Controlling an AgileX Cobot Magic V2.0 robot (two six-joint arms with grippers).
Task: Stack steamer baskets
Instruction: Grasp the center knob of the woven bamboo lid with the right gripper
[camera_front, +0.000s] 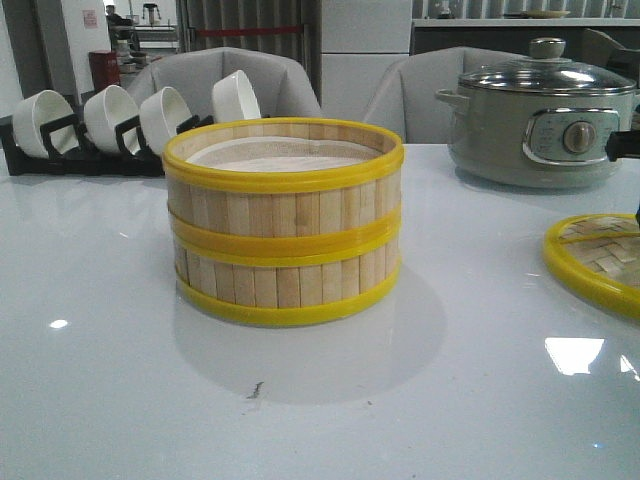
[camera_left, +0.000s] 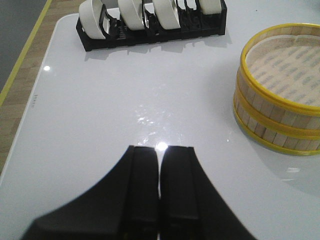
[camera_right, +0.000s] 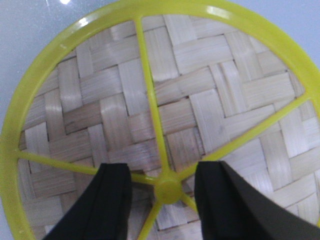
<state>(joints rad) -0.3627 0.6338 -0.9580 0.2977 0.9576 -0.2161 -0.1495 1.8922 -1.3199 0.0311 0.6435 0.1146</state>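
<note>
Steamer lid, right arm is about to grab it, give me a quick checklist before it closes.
1. Right gripper open: ok, fingers apart.
2. Centred on the lid: ok, the yellow hub sits between the fingers.
3. Fingers low enough to grip the hub: cannot tell from the wrist view.
4. Two baskets stacked evenly: ok, rims line up in the front view.
5. Top basket open to take the lid: ok, only the pale liner inside.
6. Left gripper out of the way: ok, shut, away from the stack.
</note>
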